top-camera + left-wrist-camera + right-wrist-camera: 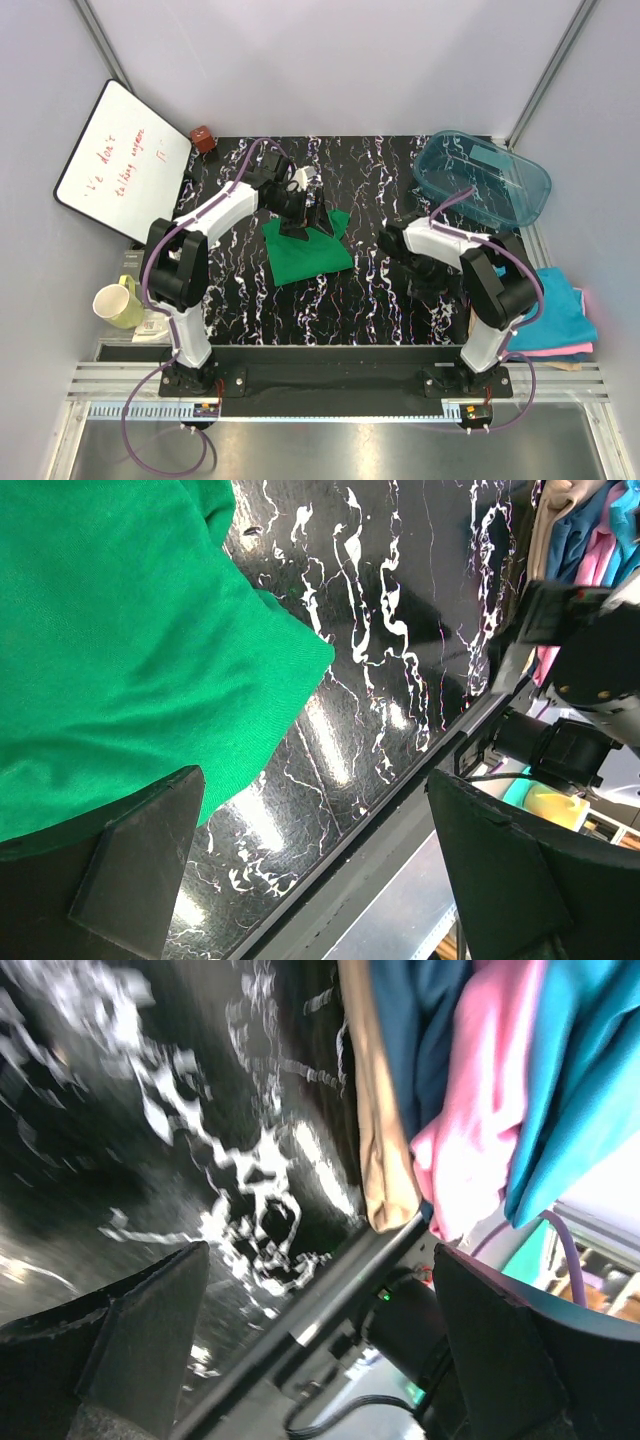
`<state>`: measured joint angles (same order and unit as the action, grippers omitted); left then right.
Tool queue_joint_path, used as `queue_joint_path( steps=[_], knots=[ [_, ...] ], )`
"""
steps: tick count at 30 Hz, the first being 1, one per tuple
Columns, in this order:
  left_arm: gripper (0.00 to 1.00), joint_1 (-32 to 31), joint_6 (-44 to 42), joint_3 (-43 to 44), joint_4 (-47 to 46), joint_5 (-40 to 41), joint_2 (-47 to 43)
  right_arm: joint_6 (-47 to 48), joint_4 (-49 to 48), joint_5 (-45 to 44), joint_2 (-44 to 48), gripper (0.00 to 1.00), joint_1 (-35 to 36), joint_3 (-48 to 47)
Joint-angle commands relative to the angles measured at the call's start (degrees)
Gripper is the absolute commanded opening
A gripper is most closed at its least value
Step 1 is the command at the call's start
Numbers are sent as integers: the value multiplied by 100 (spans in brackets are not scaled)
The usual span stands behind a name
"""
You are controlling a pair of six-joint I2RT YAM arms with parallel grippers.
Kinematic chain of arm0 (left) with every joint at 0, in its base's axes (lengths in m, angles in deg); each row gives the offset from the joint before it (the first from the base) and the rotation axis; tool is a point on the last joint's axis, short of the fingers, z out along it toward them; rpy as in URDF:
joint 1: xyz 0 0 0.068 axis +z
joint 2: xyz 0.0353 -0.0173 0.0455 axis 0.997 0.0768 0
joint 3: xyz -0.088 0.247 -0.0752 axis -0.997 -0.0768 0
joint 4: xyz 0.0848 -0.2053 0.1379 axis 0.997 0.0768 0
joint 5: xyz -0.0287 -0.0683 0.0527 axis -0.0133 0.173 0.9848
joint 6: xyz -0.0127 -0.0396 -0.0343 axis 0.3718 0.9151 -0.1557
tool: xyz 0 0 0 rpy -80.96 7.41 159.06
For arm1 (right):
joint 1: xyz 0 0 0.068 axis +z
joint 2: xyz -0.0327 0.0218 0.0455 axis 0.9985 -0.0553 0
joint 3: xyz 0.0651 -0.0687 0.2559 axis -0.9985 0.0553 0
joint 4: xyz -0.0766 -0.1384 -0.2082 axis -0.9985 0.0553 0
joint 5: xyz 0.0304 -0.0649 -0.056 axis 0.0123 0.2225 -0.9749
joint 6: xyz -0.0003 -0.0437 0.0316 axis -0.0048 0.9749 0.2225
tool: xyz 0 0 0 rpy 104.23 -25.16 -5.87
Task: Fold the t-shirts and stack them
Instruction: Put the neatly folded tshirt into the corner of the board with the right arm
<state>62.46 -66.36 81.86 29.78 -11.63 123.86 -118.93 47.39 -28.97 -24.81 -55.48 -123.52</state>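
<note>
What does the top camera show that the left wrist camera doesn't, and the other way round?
Only the top view: the whiteboard, the clear teal tub and the mug. Only the left wrist view: a close look at the fingers of the left gripper, spread wide apart. Both: the green t-shirt, the black marbled table and the stacked t-shirts at its right edge.
</note>
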Motion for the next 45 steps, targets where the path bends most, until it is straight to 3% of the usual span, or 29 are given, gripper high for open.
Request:
queue_joint_path(
  steps=[1,3,5,8,11,13,15,22,33,40,45],
  knots=[
    [99,-24,-10,-60,-209,-227,-298,-1232,1219,-765,-525,100,-6,-602],
    [99,-24,-1,-42,-218,-228,-272,-1872,1703,-923,-963,97,-6,-769],
    [99,-24,8,-16,-218,-245,-245,-1849,1696,-888,-1132,81,-6,-839],
    [99,-24,8,-24,-218,-245,-237,-1700,1696,-880,-1431,75,-7,-1120],
    [99,-24,-1,-51,-209,-245,-263,-1586,1687,-967,-1519,80,-33,-1357],
    [99,-24,-10,-68,-218,-236,-263,-1472,1696,-1125,-1564,95,-85,-1463],
    [99,-16,-10,-95,-218,-228,-272,-1375,1687,-1213,-1608,100,-191,-1560],
    [99,-16,-36,-24,-183,-219,-237,-1453,1705,-1161,-1310,100,-893,-1315],
    [99,-16,-54,99,-121,-236,-87,-1147,1530,-1416,535,100,-1324,-2000],
    [99,-16,-107,107,-68,-157,-113,65,221,-310,1625,100,-2027,-1588],
    [99,-16,-133,143,-16,-113,-113,628,-351,515,1793,100,-2432,-1131]
  ],
)
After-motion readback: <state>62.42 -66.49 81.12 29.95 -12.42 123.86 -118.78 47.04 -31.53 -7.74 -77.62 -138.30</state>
